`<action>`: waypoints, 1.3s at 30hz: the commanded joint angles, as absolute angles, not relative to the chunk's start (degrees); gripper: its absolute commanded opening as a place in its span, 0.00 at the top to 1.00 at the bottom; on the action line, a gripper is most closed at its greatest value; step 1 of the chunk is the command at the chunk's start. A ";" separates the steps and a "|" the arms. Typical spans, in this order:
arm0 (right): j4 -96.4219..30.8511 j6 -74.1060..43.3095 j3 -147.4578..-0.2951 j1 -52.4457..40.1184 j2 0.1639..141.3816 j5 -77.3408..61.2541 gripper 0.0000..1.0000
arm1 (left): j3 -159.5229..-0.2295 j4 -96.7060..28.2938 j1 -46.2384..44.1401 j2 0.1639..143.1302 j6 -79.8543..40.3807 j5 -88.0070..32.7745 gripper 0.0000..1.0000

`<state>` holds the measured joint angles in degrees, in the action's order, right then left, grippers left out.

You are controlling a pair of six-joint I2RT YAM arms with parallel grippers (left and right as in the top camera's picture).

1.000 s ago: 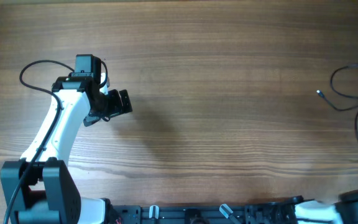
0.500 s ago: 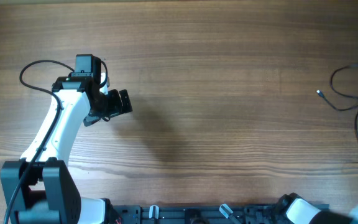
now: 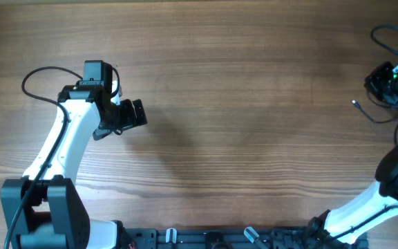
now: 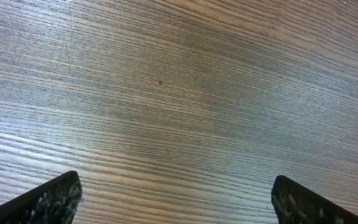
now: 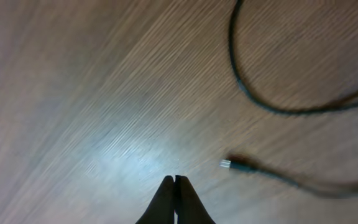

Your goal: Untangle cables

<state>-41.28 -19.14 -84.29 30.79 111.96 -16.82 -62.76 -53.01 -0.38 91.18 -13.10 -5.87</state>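
Observation:
The cables (image 3: pixel 373 116) are thin dark wires lying at the table's right edge, with a small silver connector tip (image 3: pixel 355 104) pointing left. My right gripper (image 3: pixel 376 84) hovers just above them. In the right wrist view its fingers (image 5: pixel 175 182) are pressed together with nothing between them. The connector tip (image 5: pixel 224 163) lies just to their right, apart from them. A cable loop (image 5: pixel 253 99) curves further off. My left gripper (image 3: pixel 135 114) is far away at the left. It stands open over bare wood (image 4: pixel 176 200), its fingertips (image 4: pixel 51 200) wide apart.
The right arm's own thicker black cable (image 3: pixel 385 33) arcs above its wrist. The left arm's cable (image 3: pixel 36 76) loops at the far left. The arms' mounting rail (image 3: pixel 240 238) runs along the front edge. Part of the cables runs out of view at the right.
The right arm has swung in from the bottom right corner to over the cables, and its gripper has shut on nothing. The left arm has not moved.

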 commanded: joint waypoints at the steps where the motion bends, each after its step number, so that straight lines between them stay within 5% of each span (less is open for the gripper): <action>1: -38.48 -17.63 -84.51 30.65 116.09 -14.35 0.95 | -63.22 -53.04 -0.54 89.89 -12.21 -6.59 0.00; 22: -19.09 -10.52 -84.51 28.25 123.15 -7.46 0.95 | -63.22 -52.75 -0.54 89.89 -12.21 -7.44 0.00; 39: -35.38 -13.69 -83.20 27.81 129.64 -0.16 0.96 | -63.22 -52.16 -0.54 89.89 -12.19 -7.44 0.00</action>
